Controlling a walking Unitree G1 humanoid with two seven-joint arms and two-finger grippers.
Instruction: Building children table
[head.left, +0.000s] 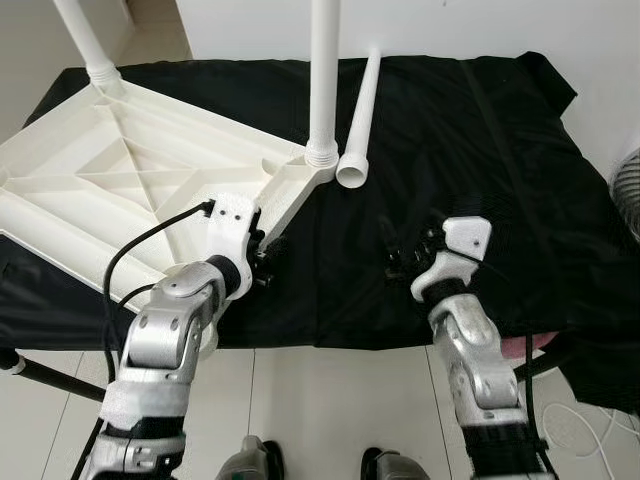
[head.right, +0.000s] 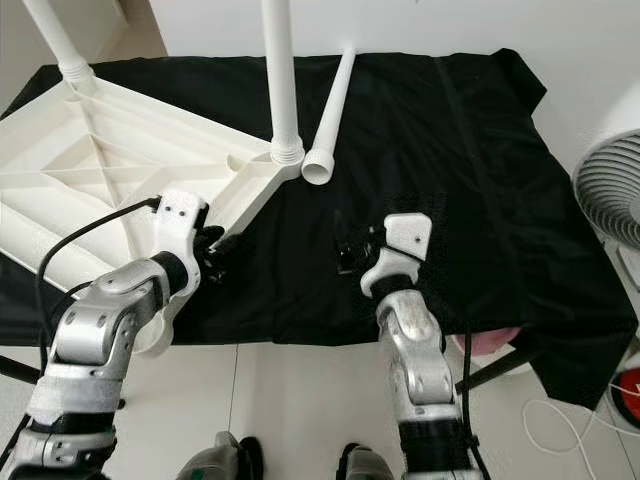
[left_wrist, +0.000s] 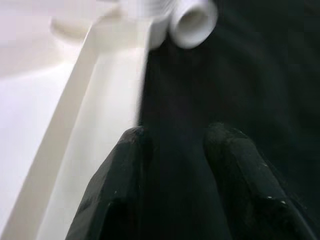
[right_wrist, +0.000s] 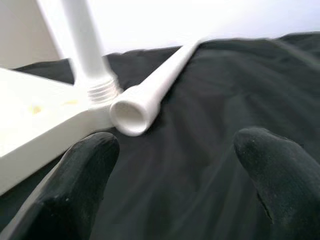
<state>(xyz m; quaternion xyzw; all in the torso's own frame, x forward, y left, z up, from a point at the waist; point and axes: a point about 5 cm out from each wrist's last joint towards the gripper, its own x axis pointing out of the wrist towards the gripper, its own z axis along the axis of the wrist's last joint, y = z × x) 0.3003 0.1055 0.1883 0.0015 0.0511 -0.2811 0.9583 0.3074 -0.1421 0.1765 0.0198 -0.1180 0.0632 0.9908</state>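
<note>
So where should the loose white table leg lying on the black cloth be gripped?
Grip the loose white plastic tube leg just behind its open end, from the right gripper's side. It lies flat, and the upturned white tabletop crowds its other side.

You see a smooth white plastic table panel (head.left: 120, 170) and loose leg (head.left: 360, 120) on matt, creased black cloth (head.left: 470, 180).
</note>
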